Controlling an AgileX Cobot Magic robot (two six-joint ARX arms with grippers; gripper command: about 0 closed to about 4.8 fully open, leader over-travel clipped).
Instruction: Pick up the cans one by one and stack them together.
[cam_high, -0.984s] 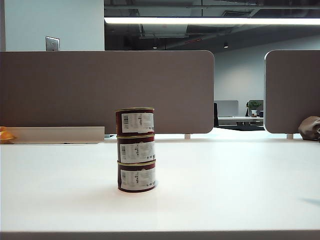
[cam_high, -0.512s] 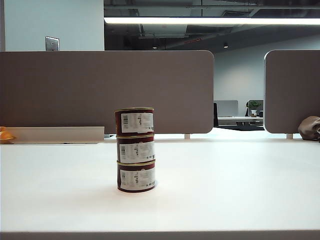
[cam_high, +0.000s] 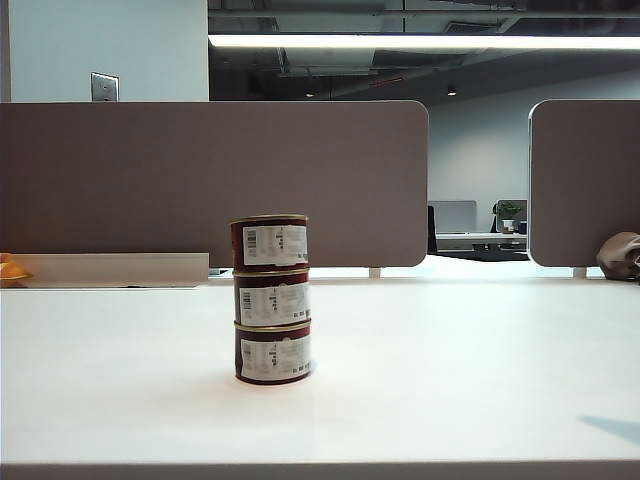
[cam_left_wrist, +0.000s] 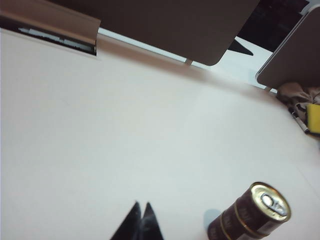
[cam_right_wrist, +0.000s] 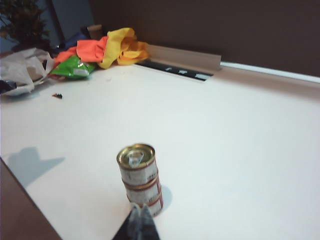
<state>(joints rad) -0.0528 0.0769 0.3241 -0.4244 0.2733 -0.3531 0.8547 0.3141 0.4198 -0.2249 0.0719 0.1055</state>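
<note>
Three cans (cam_high: 272, 299) stacked upright in one column, left of middle on bench (cam_high: 450, 380); stacking looks done. Left pincer (cam_left_wrist: 141, 212) pinched shut, empty, above bench, well back from stack. Right pincer (cam_right_wrist: 139, 216) shut, empty, raised higher than stack top.

The exterior view sits low at the front edge of the surface (cam_high: 450, 400), looking level across it toward the grey divider panels (cam_high: 215, 180), with the stack of cans (cam_high: 272, 298) near and left of centre. Both wrist views look down on the surface from above and farther off. The left end effector (cam_left_wrist: 141, 214) and right end effector (cam_right_wrist: 138, 216) show closed tips. All three views share the stack.
</note>
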